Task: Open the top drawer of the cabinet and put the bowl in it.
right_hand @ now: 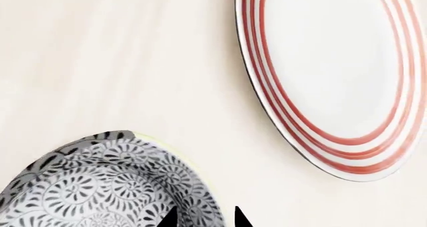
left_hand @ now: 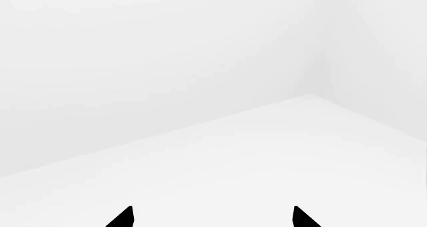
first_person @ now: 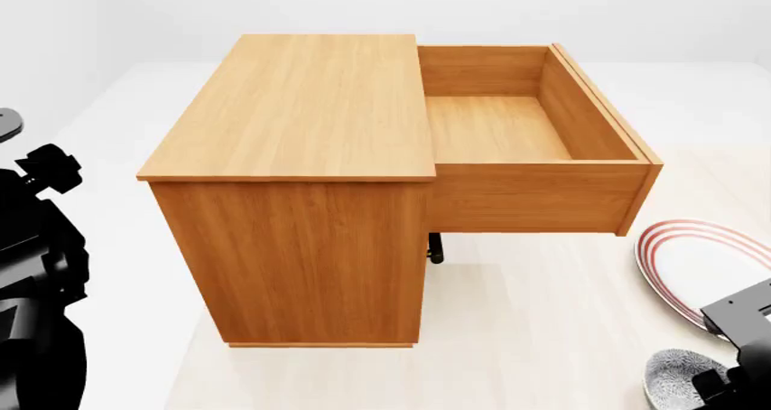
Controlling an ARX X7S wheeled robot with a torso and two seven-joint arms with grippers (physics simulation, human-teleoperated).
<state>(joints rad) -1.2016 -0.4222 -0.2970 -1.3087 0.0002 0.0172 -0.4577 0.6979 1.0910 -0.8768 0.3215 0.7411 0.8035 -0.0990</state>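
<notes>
Right tool (right_hand: 203,218) shows in its wrist view only as two black fingertips set close together, with a narrow gap between them, right at the rim of the small round bowl (right_hand: 107,187) with its blue-grey swirl-patterned outside; whether the tips pinch that rim cannot be told, since the contact falls at the picture's edge. In the head view the same bowl (first_person: 681,380) sits low on the pale wood-look floor (first_person: 543,338), at the robot's right, partly covered by the dark right arm (first_person: 741,315). Just beside the bowl, apart from it, lies the flat white plate with red rings (right_hand: 333,77), which the head view also shows (first_person: 687,256) past the corner of the drawer. The boxy orange-brown wood-grain cabinet (first_person: 301,202) stands in the middle of the head view, and its wide shallow top drawer (first_person: 530,139) is pulled far out toward the right, its inside bare wood. A small dark piece (first_person: 435,247) shows under the drawer against the cabinet's front; what it is cannot be told. Left tool (left_hand: 212,218) appears in its wrist view as two black tips well apart, holding nothing, pointed at a plain white floor and walls. The left arm (first_person: 36,274) hangs dark at the head view's left edge, well apart from the cabinet.
</notes>
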